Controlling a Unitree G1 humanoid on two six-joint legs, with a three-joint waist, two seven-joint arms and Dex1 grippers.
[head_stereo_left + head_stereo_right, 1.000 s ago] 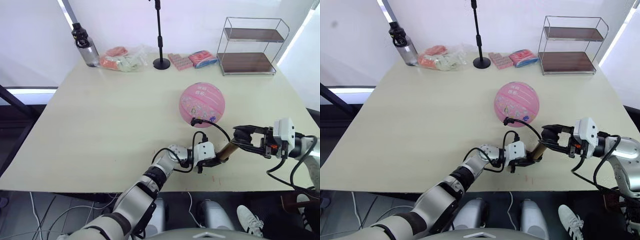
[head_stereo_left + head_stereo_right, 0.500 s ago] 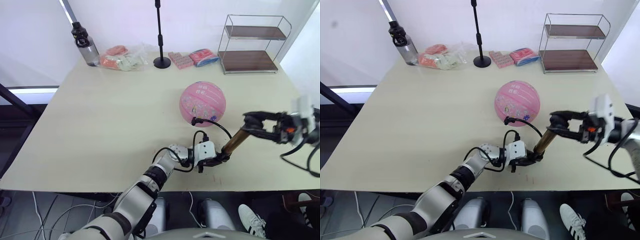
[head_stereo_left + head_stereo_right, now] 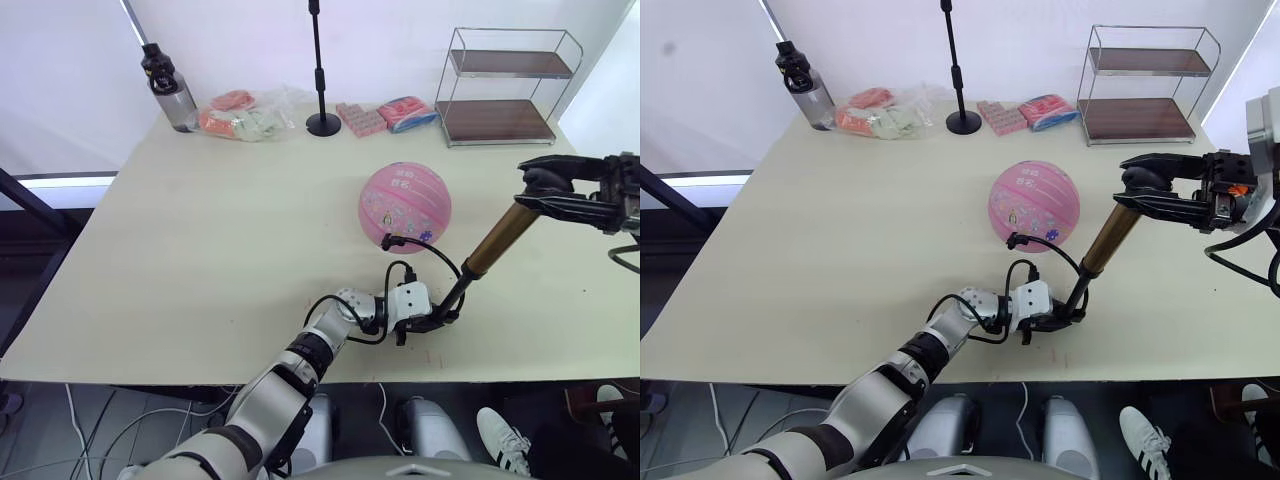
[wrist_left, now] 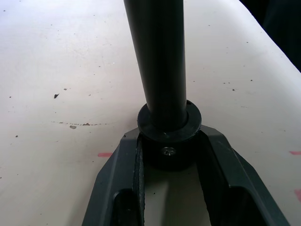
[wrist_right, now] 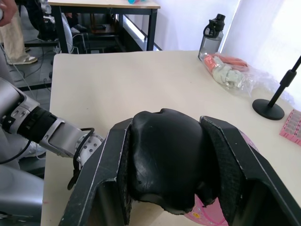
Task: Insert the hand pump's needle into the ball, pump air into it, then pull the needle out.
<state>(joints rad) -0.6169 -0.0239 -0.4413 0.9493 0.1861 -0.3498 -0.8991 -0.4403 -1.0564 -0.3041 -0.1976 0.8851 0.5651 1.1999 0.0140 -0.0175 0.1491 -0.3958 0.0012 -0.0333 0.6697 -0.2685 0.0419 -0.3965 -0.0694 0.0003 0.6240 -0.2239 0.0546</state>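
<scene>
The pink ball (image 3: pixel 404 207) rests mid-table. The hand pump (image 3: pixel 489 246) slants up from the table to the right, its bronze barrel above a bare black rod (image 3: pixel 457 294). My left gripper (image 3: pixel 438 318) is shut on the pump's black bottom cap (image 4: pixel 169 136) on the tabletop. My right gripper (image 3: pixel 545 190) is shut on the black handle (image 5: pixel 164 155), raised above the table's right side. The thin black hose (image 3: pixel 440 258) loops from the pump's foot to the ball's near side. The needle's black fitting (image 3: pixel 388 241) sits against the ball, and the pin is hidden.
Along the far edge stand a water bottle (image 3: pixel 170 90), a clear bag of snacks (image 3: pixel 245 115), a black stand pole (image 3: pixel 320 70), pink packets (image 3: pixel 385 117) and a two-tier wire shelf (image 3: pixel 505 90). The table's front edge (image 3: pixel 200 378) runs close to my left gripper.
My right gripper has risen and moved right with the handle. The pump now stands steeper and longer, with the black rod exposed. The left gripper and the ball stay put.
</scene>
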